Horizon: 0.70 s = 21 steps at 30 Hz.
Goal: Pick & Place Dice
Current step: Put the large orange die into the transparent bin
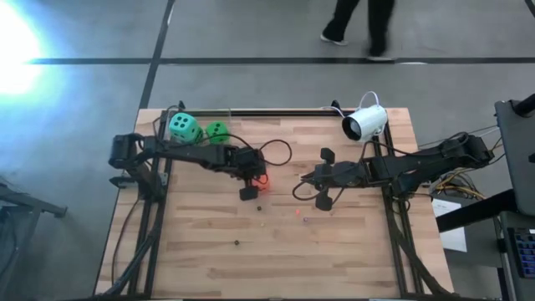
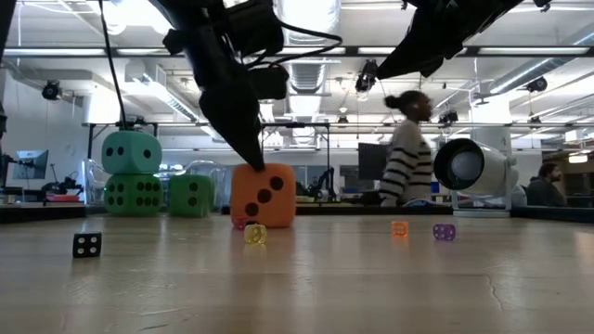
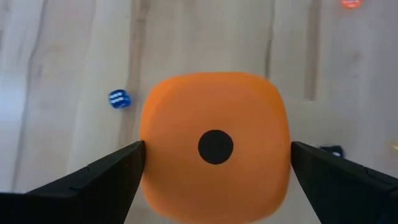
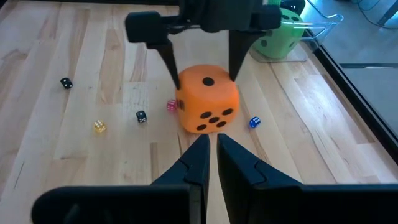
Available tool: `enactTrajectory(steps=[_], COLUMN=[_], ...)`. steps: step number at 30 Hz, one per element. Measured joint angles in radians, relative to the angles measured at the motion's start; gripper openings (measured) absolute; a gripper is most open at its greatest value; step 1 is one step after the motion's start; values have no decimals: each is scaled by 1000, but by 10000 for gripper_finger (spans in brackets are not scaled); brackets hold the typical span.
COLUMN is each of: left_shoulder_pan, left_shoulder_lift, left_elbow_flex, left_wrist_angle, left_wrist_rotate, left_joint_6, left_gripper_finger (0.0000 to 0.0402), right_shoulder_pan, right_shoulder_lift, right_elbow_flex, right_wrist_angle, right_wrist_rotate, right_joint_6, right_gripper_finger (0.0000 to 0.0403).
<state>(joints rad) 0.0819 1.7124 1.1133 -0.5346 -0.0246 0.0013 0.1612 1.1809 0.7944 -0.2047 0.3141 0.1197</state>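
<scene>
An orange-red die (image 4: 208,102) rests flat on the wooden table (image 1: 351,251) near its middle, one pip up. My left gripper (image 3: 217,149) is open above it, one finger on each side of its top. My right gripper (image 4: 211,146) hangs shut with nothing in it, a little toward the table's right from that die, pointing at it. At the far left corner a teal die (image 2: 130,153) sits on top of a green die (image 2: 133,193), and another green die (image 2: 190,195) stands beside them on the table. My left gripper straddles the orange-red die's top edges (image 4: 180,84), its fingers (image 3: 112,171) slanting down from above, one on each of two opposite sides. I cannot tell whether either finger touches the die. The die stands level on the table.
Tiny dice lie scattered around the orange-red die: blue (image 3: 118,98), pink (image 4: 171,106), black (image 4: 142,116), yellow (image 4: 98,127), and another black one (image 2: 86,244) nearer the front. A white lamp (image 1: 365,123) stands at the far right. A person (image 2: 408,148) walks beyond the table.
</scene>
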Motion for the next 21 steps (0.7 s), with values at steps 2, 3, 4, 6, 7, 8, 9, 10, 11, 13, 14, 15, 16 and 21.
enactTrajectory(steps=[2, 3, 4, 6, 7, 8, 9, 10, 11, 13, 14, 15, 16, 21], left_shoulder_pan=[-2, -3, -3, -3, -3, -3, -3, -3, -2, -2, -2, -2, -2, -2], left_shoulder_lift=[-12, -21, -28, -43, -48, -53, -53, -54, -53, -48, -43, -36, -29, -12], left_elbow_flex=[-1, -3, -4, -5, -5, -5, -5, -5, -5, -9, -9, -9, -9, -8], left_wrist_angle=[-7, -10, -14, -16, -12, -10, -7, -3, 1, 18, 19, 19, 27, 43], left_wrist_rotate=[9, 11, 11, 14, 11, 8, 4, 0, -2, -5, -7, -9, -7, -9], left_joint_6=[-1, -1, -1, -2, -2, -3, -5, -5, -6, -11, -12, -13, -19, -35], left_gripper_finger=[399, 399, 399, 399, 399, 399, 399, 399, 399, 399, 399, 399, 399, 399], right_shoulder_pan=[0, 0, 0, 0, 0, 0, 0, 0, 0, 0, 0, 0, 0, 0], right_shoulder_lift=[0, 0, 0, 0, 0, 0, 0, 0, 0, 0, 0, 0, 0, 0], right_elbow_flex=[0, 0, 0, 0, 0, 0, 0, 0, 0, 0, 0, 0, 0, 0], right_wrist_angle=[0, 0, 0, 0, 0, 0, 0, 0, 1, 1, 1, 1, 1, 1], right_wrist_rotate=[0, 0, 0, 0, 0, 0, 0, 0, 0, 0, 0, 0, 0, 0], right_joint_6=[0, 0, 0, 0, 0, 1, 0, 0, 0, 0, 0, 0, 0, 1], right_gripper_finger=[27, 27, 27, 27, 27, 27, 27, 27, 27, 27, 27, 27, 27, 27])
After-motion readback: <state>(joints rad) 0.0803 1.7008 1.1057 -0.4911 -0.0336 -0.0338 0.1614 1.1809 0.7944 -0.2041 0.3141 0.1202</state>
